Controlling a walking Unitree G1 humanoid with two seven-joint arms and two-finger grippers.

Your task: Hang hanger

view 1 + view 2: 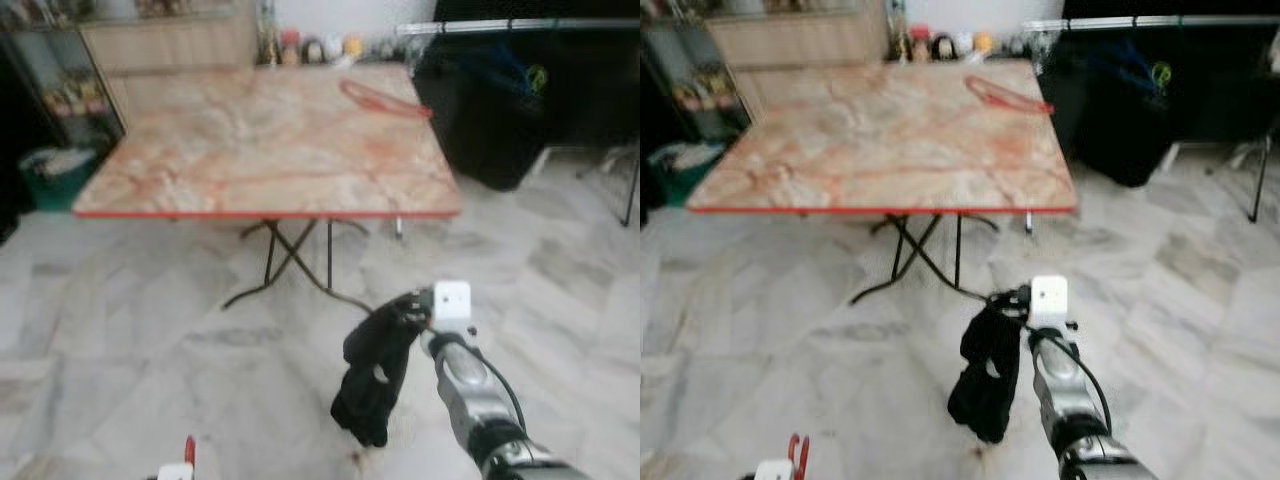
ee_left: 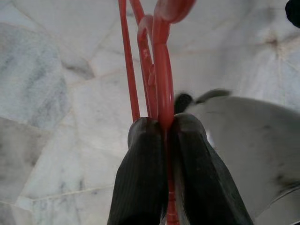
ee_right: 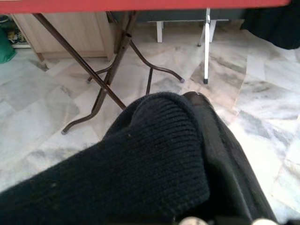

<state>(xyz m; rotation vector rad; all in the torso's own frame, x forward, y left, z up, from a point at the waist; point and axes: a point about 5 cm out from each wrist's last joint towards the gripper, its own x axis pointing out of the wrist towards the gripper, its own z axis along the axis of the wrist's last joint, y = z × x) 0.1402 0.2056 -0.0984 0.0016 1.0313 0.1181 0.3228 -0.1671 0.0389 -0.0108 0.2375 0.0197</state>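
The left tool [image 2: 164, 136] was clamped on a red hanger [image 2: 159, 70]. Its two black fingers [image 2: 140, 178] pressed together on the red plastic, which ran up between them and curved over at the top. Below it lay grey-veined marble floor [image 2: 56, 93]. In the head views this tool sat low at the frame's bottom edge, with a red tip [image 1: 189, 449] showing above a white part.

The right tool [image 1: 400, 315] was held low in front of the robot, above the floor and short of the table [image 1: 270, 150]. A black knitted cloth [image 1: 370, 385] draped over its left finger and hung down from it. The cloth covered the left finger in the right wrist view [image 3: 140, 178], so the jaw gap could not be read; the tool appeared to be gripping the cloth. A white block [image 1: 451, 300] sat on the wrist, and the silver arm [image 1: 475, 395] ran back toward the lower right.

Beyond the right tool stood the folding table, with a marbled orange top, a red edge and dark crossed legs [image 1: 290, 255]. A second red hanger [image 1: 385, 100] lay on the far right part of the tabletop. To the right of the table, a horizontal rail [image 1: 500, 27] carried dark fabric [image 1: 490, 110]. Jars [image 1: 310, 47] stood behind the table's far edge. A cabinet [image 1: 60, 80] stood at the left, with a green tub [image 1: 55, 175] at its foot.
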